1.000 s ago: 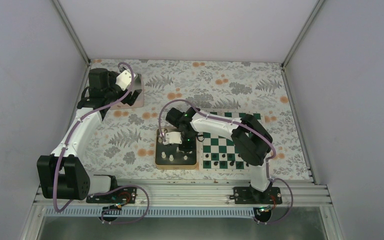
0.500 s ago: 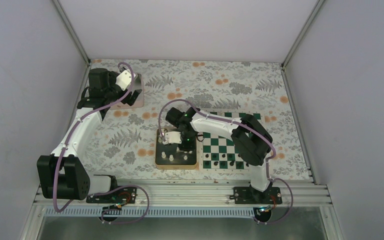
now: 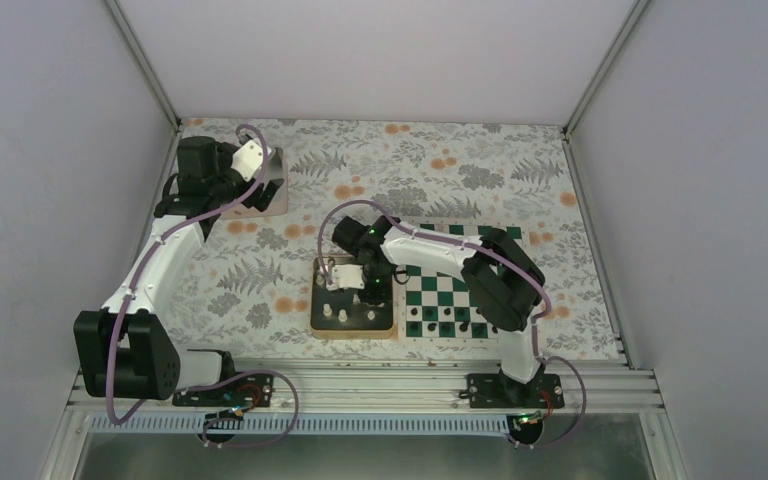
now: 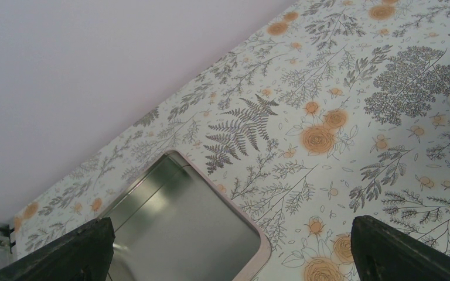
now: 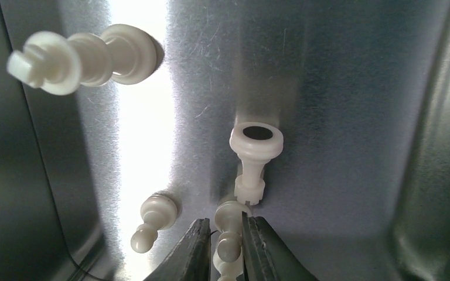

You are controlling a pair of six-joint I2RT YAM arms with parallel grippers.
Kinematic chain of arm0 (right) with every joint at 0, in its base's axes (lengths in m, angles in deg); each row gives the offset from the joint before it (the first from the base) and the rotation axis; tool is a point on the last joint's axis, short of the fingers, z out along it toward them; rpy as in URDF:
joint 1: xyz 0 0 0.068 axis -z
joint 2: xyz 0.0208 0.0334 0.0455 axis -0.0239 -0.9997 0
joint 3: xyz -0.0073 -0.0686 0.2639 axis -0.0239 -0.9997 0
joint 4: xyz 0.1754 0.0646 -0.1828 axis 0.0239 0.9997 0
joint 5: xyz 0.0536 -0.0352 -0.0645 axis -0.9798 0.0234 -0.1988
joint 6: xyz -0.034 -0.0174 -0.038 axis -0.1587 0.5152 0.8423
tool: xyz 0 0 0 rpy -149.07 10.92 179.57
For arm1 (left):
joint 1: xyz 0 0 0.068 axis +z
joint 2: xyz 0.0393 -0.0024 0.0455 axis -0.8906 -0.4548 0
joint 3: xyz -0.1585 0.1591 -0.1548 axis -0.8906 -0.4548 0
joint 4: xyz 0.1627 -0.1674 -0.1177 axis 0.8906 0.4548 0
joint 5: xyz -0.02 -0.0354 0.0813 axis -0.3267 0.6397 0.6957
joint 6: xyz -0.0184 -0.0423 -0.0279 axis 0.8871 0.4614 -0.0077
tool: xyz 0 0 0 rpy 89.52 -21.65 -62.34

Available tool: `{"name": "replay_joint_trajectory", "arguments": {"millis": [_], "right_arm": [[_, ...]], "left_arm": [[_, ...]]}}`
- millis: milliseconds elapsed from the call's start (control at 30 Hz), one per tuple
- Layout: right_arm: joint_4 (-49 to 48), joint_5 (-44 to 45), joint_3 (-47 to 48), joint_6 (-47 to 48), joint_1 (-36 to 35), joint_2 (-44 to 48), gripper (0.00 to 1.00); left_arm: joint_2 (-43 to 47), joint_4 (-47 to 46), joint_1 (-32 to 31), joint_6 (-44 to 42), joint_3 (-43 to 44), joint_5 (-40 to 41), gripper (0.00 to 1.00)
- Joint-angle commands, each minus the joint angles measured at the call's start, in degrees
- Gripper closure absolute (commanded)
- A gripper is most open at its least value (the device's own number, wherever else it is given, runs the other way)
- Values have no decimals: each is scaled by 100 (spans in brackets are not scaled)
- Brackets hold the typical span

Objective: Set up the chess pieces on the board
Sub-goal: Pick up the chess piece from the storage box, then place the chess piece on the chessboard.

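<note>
In the right wrist view, white chess pieces lie on the dark floor of a gold-rimmed tray [image 3: 392,322]. My right gripper [image 5: 227,246] reaches down into it, its jaws closing on a white pawn [image 5: 228,228]. A second pawn [image 5: 152,221] lies just left of the fingers. A rook-like piece [image 5: 254,158] lies just beyond the first pawn, and a taller piece [image 5: 82,55] at the far left. The green-and-white board [image 3: 440,292] lies to the right of the tray, with black pieces along its near rows. My left gripper [image 4: 229,234] hangs open and empty at the table's far left.
A shallow metal tray [image 4: 181,234] lies under the left gripper on the floral tablecloth [image 4: 340,117]. White walls enclose the table on three sides. The right arm's elbow [image 3: 500,285] hangs over the board.
No clear movement shows in the top view; the right gripper stays over the gold-rimmed tray and the left arm is still.
</note>
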Motion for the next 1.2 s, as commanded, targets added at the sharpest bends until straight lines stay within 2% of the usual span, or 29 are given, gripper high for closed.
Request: {"name": "replay_joint_trajectory", "arguments": {"millis": [0, 200, 367, 533, 633, 867, 1000, 1167], "right_arm": [[-73, 11, -38, -4, -21, -109, 83], [-64, -82, 23, 6, -17, 86, 94], [138, 13, 154, -12, 54, 385, 96], [467, 385, 490, -55, 479, 851, 96], [694, 571, 750, 5, 1097, 1130, 96], [793, 417, 1014, 578, 3621, 1480, 95], [648, 217, 853, 847, 4777, 1427, 95], [368, 110, 438, 1042, 5808, 1204, 94]], "left_arm": [[-1, -1, 13, -39, 30, -124, 0], [-10, -8, 9, -35, 31, -111, 0], [-4, -3, 9, -30, 60, -120, 0], [-3, 6, 13, -29, 66, -138, 0], [-8, -2, 15, -30, 63, -137, 0], [-15, -8, 13, -38, 61, -163, 0], [-14, -17, 7, -38, 62, -164, 0], [-16, -13, 13, -38, 57, -172, 0]]}}
